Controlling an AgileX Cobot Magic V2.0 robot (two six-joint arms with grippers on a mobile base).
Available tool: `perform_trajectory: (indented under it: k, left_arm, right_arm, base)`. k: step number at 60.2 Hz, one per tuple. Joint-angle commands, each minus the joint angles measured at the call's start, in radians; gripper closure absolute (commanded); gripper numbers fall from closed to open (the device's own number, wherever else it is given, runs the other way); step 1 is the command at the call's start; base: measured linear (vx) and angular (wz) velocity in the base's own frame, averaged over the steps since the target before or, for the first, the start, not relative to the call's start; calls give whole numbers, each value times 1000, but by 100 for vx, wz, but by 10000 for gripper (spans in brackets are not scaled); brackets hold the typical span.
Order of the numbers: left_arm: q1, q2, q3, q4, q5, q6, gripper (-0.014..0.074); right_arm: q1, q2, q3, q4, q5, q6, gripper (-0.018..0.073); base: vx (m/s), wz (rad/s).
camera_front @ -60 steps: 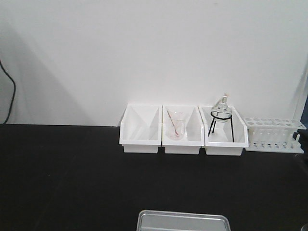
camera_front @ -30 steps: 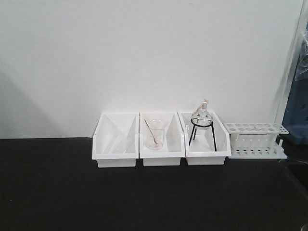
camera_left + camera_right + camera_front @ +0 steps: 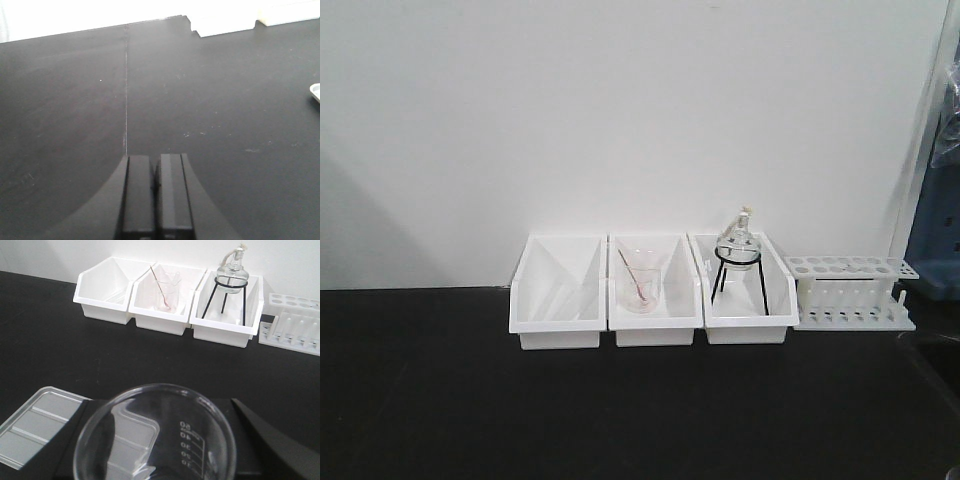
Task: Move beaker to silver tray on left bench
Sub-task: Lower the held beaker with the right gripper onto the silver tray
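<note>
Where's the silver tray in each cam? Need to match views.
Exterior front-facing: not in it.
Left wrist: silver tray, only a pale corner at the right edge, probably it.
Right wrist: silver tray lower left, partly behind the beaker.
Shared landmark: white bins, centre in front view, top in right wrist, white edge top right in left wrist.

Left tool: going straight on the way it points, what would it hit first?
Way looks free: only bare left bench ahead of the left tool, up to the white wall. Height unclear.
</note>
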Motion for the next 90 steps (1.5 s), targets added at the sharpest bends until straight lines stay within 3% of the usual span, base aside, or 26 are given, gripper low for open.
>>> perform_trajectory:
  k: [1, 43, 56, 65, 78, 90]
  left_arm:
    - [-7, -7, 20, -3, -76, -2, 595]
    - [-7, -7, 20, -3, -76, -2, 595]
    - [-7, -7, 20, -3, -76, -2, 595]
    - [-7, -7, 20, -3, -76, -2, 595]
    - [-7, -7, 20, -3, -76, -2, 595]
    - [-7, -7, 20, -3, -76, -2, 595]
  right_arm:
    - [-3, -2, -31, -15, -80, -5, 571]
    - [-3, 2, -31, -26, -154, -5, 571]
    - [-3, 150, -31, -152, -499, -5, 571]
    - [-3, 413, -37, -103, -717, -13, 571]
    - [-3, 822, -123, -59, -958, -118, 571]
    - [-3, 1103, -192, -50, -1129, -122, 571]
  base:
    - [0, 0]
    - [0, 0]
    - [0, 0]
    - [0, 0]
    - [0, 0]
    - [0, 0]
